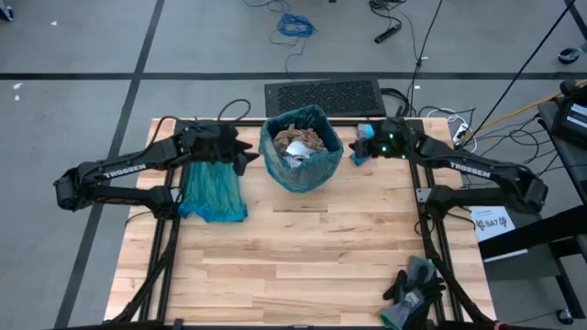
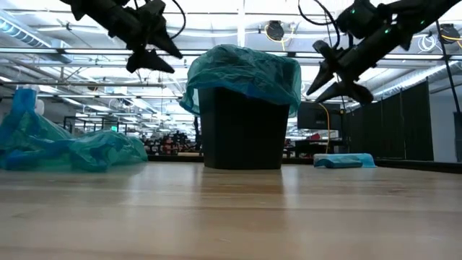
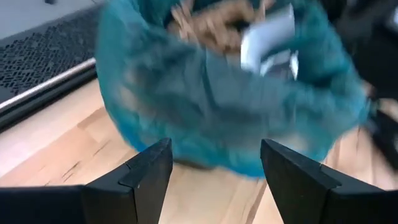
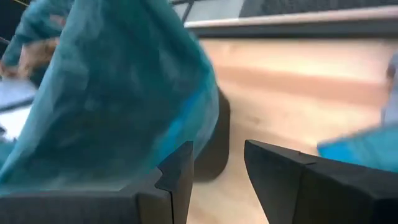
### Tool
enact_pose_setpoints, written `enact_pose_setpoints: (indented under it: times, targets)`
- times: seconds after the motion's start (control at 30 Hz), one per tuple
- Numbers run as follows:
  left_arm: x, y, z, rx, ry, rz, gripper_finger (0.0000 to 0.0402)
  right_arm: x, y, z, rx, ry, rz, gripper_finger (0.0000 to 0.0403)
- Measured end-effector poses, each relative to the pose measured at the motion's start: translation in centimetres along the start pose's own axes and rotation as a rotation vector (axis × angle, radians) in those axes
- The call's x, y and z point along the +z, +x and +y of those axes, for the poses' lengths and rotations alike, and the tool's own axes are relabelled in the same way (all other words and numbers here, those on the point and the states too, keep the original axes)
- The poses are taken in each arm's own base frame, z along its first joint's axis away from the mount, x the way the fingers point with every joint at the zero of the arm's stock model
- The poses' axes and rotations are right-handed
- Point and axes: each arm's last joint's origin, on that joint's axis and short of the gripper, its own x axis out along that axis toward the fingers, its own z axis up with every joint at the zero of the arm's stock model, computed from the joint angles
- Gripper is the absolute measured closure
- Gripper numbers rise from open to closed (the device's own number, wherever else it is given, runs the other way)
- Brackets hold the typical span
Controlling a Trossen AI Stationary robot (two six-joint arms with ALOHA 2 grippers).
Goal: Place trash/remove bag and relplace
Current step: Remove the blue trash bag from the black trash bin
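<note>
Wooden table (image 1: 303,247) with lined bin (image 1: 302,174), loose teal bag (image 1: 214,191), blue pack (image 1: 359,152), gloves (image 1: 413,291).

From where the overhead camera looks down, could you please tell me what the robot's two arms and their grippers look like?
Both arms are dark, nearly black, built of jointed segments, each with white TROSSEN lettering along the forearm. The left gripper ends in two dark, pointed, wedge-shaped fingers. The right gripper has the same dark fingers, with small green lights glowing on its wrist and black cables trailing near its base.
</note>
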Motion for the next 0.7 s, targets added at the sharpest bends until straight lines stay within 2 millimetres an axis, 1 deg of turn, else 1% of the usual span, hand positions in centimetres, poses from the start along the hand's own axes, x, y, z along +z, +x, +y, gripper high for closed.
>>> enact_pose_setpoints:
  times: [0.13, 0.2, 0.3, 0.4, 0.47, 0.53, 0.7]
  targets:
    - [0.5, 0.0, -0.1, 0.019, -0.11, -0.065, 0.0157, 1.5, 1.0, -0.4, 0.111, -0.079, -0.02, 0.0268]
    - [0.6, 0.0, -0.2, 0.03, -0.157, -0.082, 0.0157, 1.8, 1.5, -0.4, 0.176, -0.096, 0.007, 0.0268]
    - [0.6, 0.0, -0.3, 0.051, -0.22, -0.103, 0.0157, 1.3, 2.2, -0.7, 0.278, -0.127, 0.147, 0.0268]
    - [0.5, 0.0, -0.5, 0.068, -0.26, -0.115, 0.0157, 0.3, 2.3, -0.1, 0.511, -0.247, 0.322, 0.0268]
    - [0.5, 0.0, -0.7, 0.072, -0.281, -0.119, 0.0157, -0.1, 2.2, 0.3, 0.613, -0.313, 0.366, 0.0269]
    - [0.4, 0.0, -0.9, 0.076, -0.3, -0.123, 0.0157, 0.0, 2.2, 0.2, 0.579, -0.315, 0.348, 0.0273]
    - [0.1, 0.0, -1.6, 0.081, -0.34, -0.13, 0.0157, 0.5, 2.4, -1.4, 0.383, -0.26, 0.301, 0.0291]
